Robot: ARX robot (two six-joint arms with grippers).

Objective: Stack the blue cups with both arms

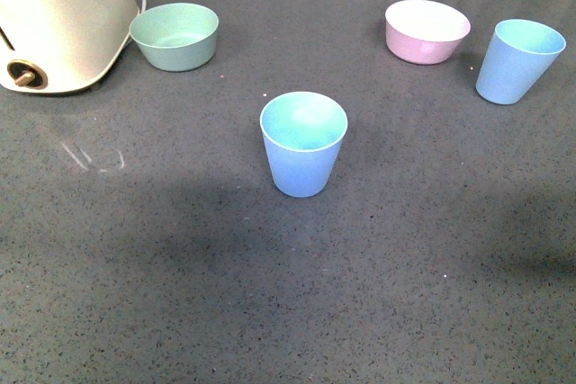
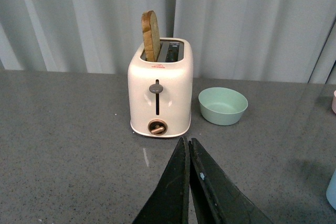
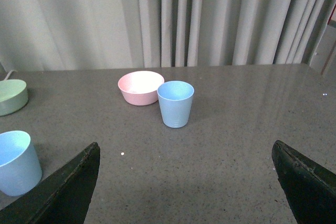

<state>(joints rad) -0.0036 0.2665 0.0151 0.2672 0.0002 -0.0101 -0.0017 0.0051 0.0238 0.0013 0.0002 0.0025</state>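
Note:
Two light blue cups stand upright and apart on the grey table. One blue cup [image 1: 303, 144] is mid-table; it also shows in the right wrist view [image 3: 17, 162]. The other blue cup [image 1: 517, 61] stands at the far right, beside the pink bowl; in the right wrist view this cup [image 3: 175, 104] is ahead of my open right gripper [image 3: 186, 150], whose jaws are spread wide with nothing between them. My left gripper [image 2: 188, 141] is shut and empty, pointing at the toaster. Neither arm appears in the front view.
A cream toaster [image 2: 160, 92] with a slice of bread [image 2: 151, 35] stands at the far left [image 1: 56, 17]. A mint-green bowl [image 1: 175, 35] sits next to it. A pink bowl [image 1: 426, 31] is at the back right. Grey curtains hang behind the table.

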